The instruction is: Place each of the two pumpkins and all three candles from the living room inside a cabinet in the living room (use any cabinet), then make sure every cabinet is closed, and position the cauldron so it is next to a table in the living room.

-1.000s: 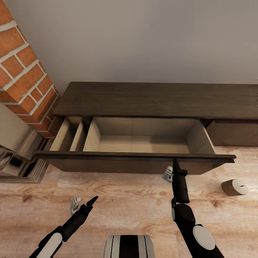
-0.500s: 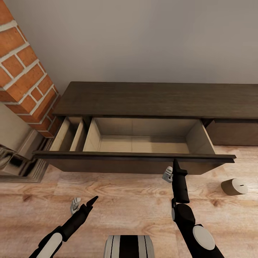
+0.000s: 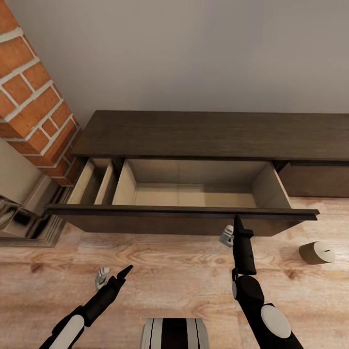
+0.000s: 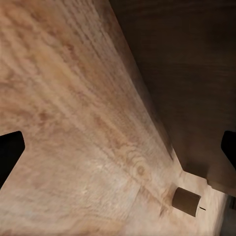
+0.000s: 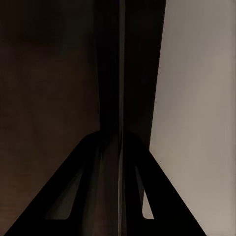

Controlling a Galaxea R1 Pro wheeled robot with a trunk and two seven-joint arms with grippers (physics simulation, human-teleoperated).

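The cabinet (image 3: 213,133) runs along the grey wall (image 3: 194,53), its dark brown top spanning from the brick column (image 3: 34,97) at ten o'clock out past the picture's edge at three o'clock. Its wide drawer (image 3: 194,191) stands pulled out toward the robot, pale beige inside, with a narrow compartment at the nine-o'clock end and a broad one beside it; nothing can be seen lying in either.

One candle (image 3: 317,252) stands upright on the wooden floor (image 3: 169,271) at about four o'clock — just beyond the drawer front's right corner, its wick end facing up. The left wrist view shows the same candle (image 4: 187,200) on the floor near the cabinet's dark underside.

The right claw (image 3: 237,225) reaches up at about five o'clock, its tip touching the drawer's dark front edge. In the right wrist view its two fingers (image 5: 98,187) stand either side of that dark edge, so the claw is closed on it.

The left claw (image 3: 125,270) hangs low over the floor at seven o'clock, well apart from the drawer. The left wrist view has one fingertip (image 4: 10,150) at each side of the picture with bare floor between — released, holding nothing.
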